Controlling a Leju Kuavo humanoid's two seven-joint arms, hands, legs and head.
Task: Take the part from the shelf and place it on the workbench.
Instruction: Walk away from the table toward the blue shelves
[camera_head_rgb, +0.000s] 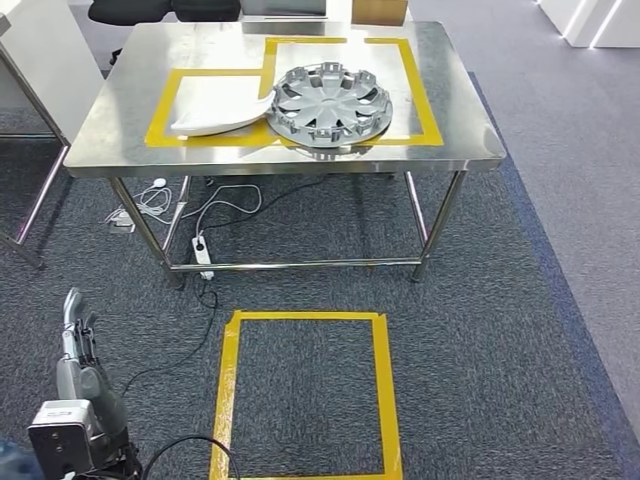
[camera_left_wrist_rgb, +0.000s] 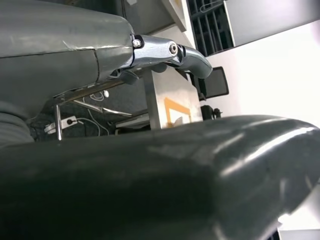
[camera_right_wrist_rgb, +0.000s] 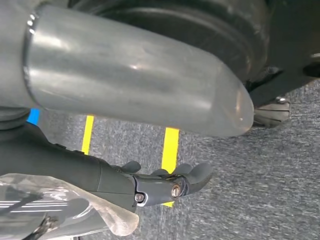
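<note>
The part, a silver wheel cover (camera_head_rgb: 330, 103), lies flat on the steel workbench (camera_head_rgb: 113, 140), inside the yellow tape outline, its near rim just over the front edge. A white curved panel (camera_head_rgb: 215, 105) lies beside it, to its left. My left hand (camera_head_rgb: 79, 345) hangs low at the left, above the carpet and well short of the bench; in the left wrist view the left hand (camera_left_wrist_rgb: 170, 180) holds nothing, its fingers (camera_left_wrist_rgb: 188, 55) stretched out. My right hand (camera_right_wrist_rgb: 151, 185) hangs over the carpet with its fingers (camera_right_wrist_rgb: 192, 175) extended and nothing in them.
A yellow tape square (camera_head_rgb: 381, 390) marks the carpet in front of the bench. Cables and a white power strip (camera_head_rgb: 202, 250) lie under the bench's left half. Another table's legs (camera_head_rgb: 34, 210) stand at the far left.
</note>
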